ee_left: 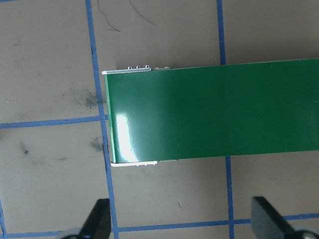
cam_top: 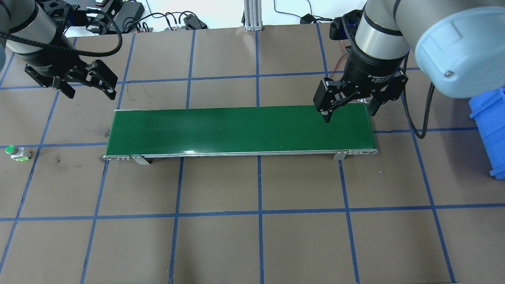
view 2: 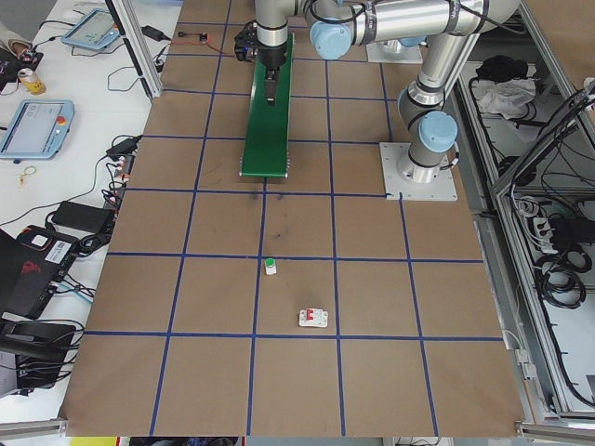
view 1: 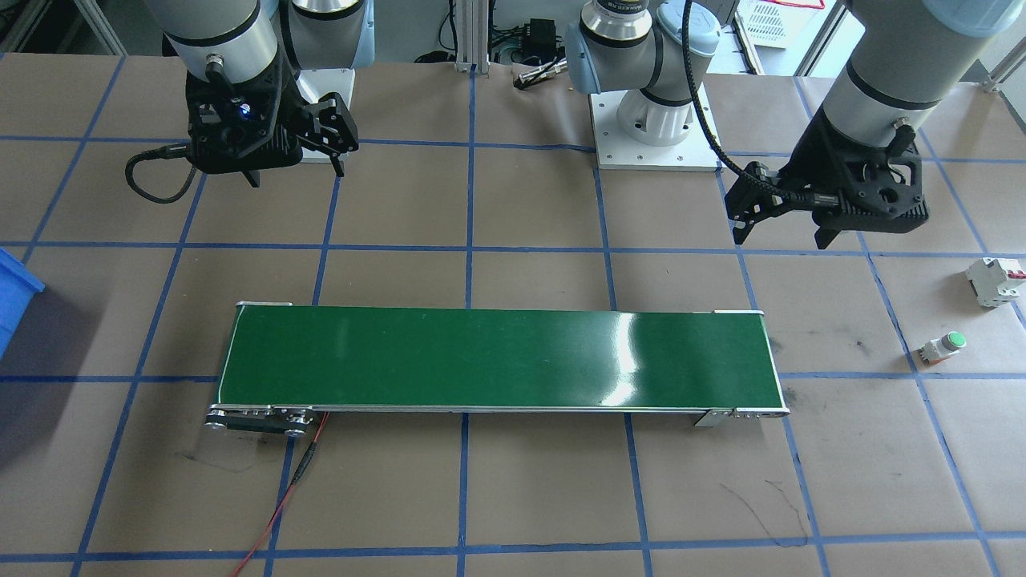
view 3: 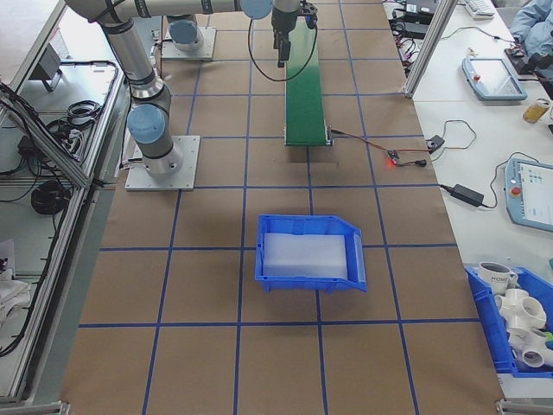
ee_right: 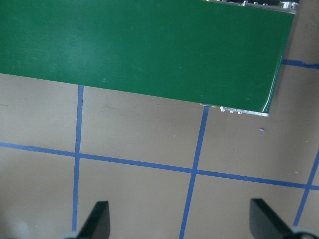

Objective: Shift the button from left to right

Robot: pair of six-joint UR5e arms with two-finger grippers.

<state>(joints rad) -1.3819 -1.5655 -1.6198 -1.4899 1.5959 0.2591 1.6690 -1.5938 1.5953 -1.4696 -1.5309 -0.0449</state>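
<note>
The button (view 1: 942,347) has a green cap, a pale body and an orange base. It lies on its side on the brown table, beyond the belt's end on my left, also visible as the button (cam_top: 15,152) and the button (view 2: 270,267). My left gripper (cam_top: 91,94) hangs open and empty above the table behind that end of the belt, well away from the button; its fingers (ee_left: 99,219) frame bare paper. My right gripper (cam_top: 349,115) is open and empty over the table behind the belt's other end, its fingers (ee_right: 97,221) spread wide.
A green conveyor belt (cam_top: 240,130) lies across the table's middle, with a red wire (view 1: 296,481) at its right-arm end. A white circuit breaker (view 1: 996,280) with a red mark sits near the button. A blue bin (cam_top: 489,130) stands at my far right.
</note>
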